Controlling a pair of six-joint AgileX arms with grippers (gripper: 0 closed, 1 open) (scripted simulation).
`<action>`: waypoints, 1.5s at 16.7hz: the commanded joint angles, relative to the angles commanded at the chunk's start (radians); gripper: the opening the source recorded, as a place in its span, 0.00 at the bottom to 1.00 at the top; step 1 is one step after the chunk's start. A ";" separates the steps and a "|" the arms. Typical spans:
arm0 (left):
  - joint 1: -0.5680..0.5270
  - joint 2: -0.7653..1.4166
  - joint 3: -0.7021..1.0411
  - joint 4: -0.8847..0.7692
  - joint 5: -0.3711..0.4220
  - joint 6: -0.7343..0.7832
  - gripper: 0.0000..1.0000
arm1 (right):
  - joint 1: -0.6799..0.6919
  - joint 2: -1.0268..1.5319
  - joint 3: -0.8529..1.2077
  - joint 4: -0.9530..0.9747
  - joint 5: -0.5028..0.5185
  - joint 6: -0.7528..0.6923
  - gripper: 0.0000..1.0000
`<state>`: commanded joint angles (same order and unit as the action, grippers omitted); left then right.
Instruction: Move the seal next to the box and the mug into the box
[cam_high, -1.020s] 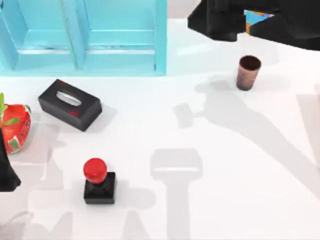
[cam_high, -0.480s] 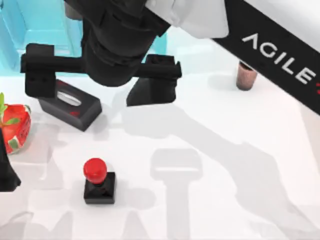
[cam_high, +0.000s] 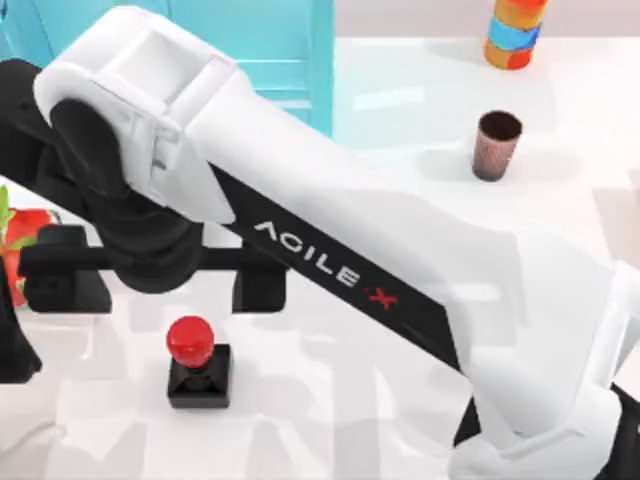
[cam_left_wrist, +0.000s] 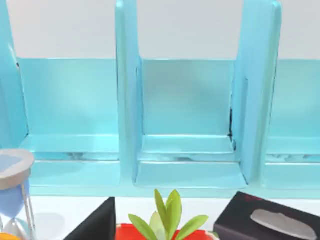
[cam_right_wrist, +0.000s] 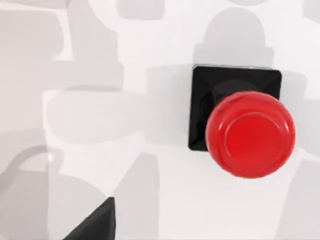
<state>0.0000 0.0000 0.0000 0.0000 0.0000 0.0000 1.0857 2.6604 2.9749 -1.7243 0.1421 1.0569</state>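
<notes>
The seal stands upright on the white table toward its front left, black block down, red knob up; it has not shifted since half a second ago. My right gripper has moved from over the tissue box down to just behind the seal, spread wide, holding nothing, one finger to the left and the other nearer the middle. My right wrist view looks straight down on the seal.

The mug stands upright at the back right, unmoved, its dark inside holding nothing I can see. Behind it stands an orange-and-blue striped cylinder.

The turquoise box sits at the back left; in the left wrist view its compartments are bare. My right forearm reads "AGILEX". My left arm is parked at the left edge; I cannot tell its grip.
</notes>
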 joint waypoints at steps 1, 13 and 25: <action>0.000 0.000 0.000 0.000 0.000 0.000 1.00 | 0.004 0.035 0.032 -0.018 0.013 0.016 1.00; 0.000 0.000 0.000 0.000 0.000 0.000 1.00 | 0.006 0.139 0.129 -0.065 0.048 0.055 1.00; 0.000 0.000 0.000 0.000 0.000 0.000 1.00 | -0.016 0.485 0.548 -0.130 0.052 0.030 1.00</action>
<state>0.0000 0.0000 0.0000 0.0000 0.0000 0.0000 1.0695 3.1453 3.5227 -1.8547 0.1937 1.0872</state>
